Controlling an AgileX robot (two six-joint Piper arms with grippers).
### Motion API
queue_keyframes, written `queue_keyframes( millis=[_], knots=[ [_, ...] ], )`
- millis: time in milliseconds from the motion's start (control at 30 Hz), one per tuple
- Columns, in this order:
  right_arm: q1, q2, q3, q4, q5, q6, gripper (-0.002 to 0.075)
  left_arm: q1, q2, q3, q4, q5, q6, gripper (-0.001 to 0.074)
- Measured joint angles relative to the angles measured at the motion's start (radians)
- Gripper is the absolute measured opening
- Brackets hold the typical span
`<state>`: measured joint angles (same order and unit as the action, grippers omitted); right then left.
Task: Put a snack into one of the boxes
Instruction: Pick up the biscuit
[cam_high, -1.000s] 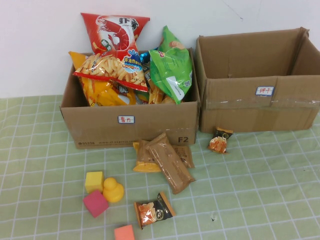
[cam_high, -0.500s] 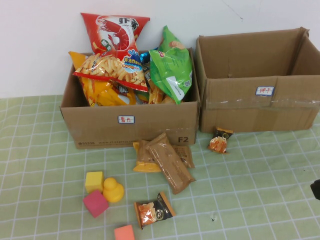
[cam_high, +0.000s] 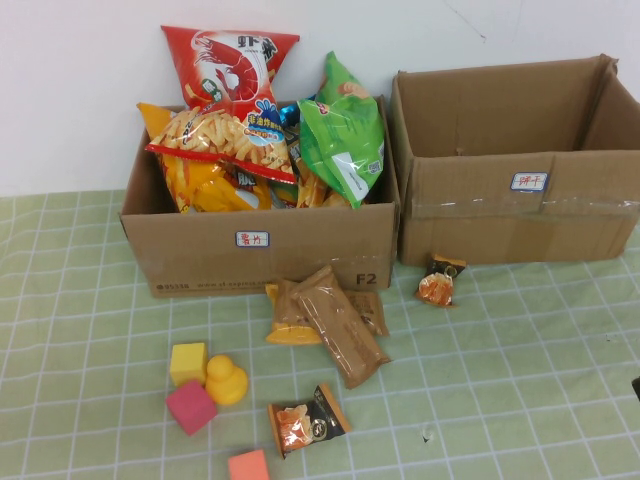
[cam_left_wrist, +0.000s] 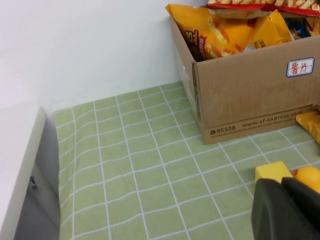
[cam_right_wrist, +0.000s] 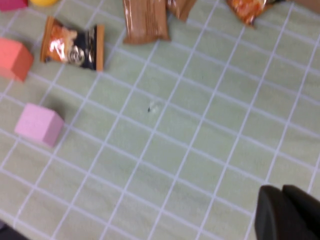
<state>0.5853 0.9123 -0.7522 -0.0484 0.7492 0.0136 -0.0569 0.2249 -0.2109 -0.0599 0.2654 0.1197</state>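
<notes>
Moved: our right hand (cam_right_wrist: 287, 212) has slipped back almost off the right edge.
Hands: right and left hand (cam_left_wrist: 287, 210) closed, empty.
Snacks (cam_high: 305, 422): untouched on bench (cam_high: 500, 380).

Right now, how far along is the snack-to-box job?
Done: nothing visibly. In hand: nothing; left tool shut over the table's left side, right tool shut above bare cloth at right. Left: small snack pack and brown packets lie loose; right box looks empty.

I'm looking at a staged test bench, likely a lab: plain white wall (cam_high: 90, 90) at 12 o'clock, green checked cloth (cam_high: 520, 350) covering the table, hand-labelled cardboard boxes (cam_high: 260, 250), foam blocks (cam_high: 190, 405) lying at 7 o'clock as props.
</notes>
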Motion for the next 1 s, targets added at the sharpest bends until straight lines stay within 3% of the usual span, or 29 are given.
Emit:
queue_keyframes(
  millis=[133,333,433,733,867,1000],
  knots=[
    [0.0,-0.008,0.0,-0.002,-0.022,0.002,-0.0002,0.0,0.0,-0.035,-0.048,0.063,0.012,-0.0002],
    [0.0,-0.042,0.0,-0.012,0.02,0.012,-0.0002,-0.011,0.087,-0.119,-0.144,0.301,0.124,-0.0002],
    [0.0,-0.1,0.007,-0.022,0.073,0.014,-0.0002,-0.011,0.251,-0.154,-0.314,0.419,0.215,-0.0002],
    [0.0,-0.275,0.255,-0.253,0.035,0.185,-0.0002,-0.016,0.684,-0.283,-0.812,0.461,0.662,-0.0002],
    [0.0,-0.335,0.332,-0.328,0.033,0.253,-0.0002,-0.06,0.854,-0.415,-0.832,0.464,0.703,-0.0002],
    [0.0,-0.367,0.336,-0.388,0.006,0.266,-0.0002,-0.169,1.004,-0.555,-0.752,0.47,0.681,-0.0002]
  ],
)
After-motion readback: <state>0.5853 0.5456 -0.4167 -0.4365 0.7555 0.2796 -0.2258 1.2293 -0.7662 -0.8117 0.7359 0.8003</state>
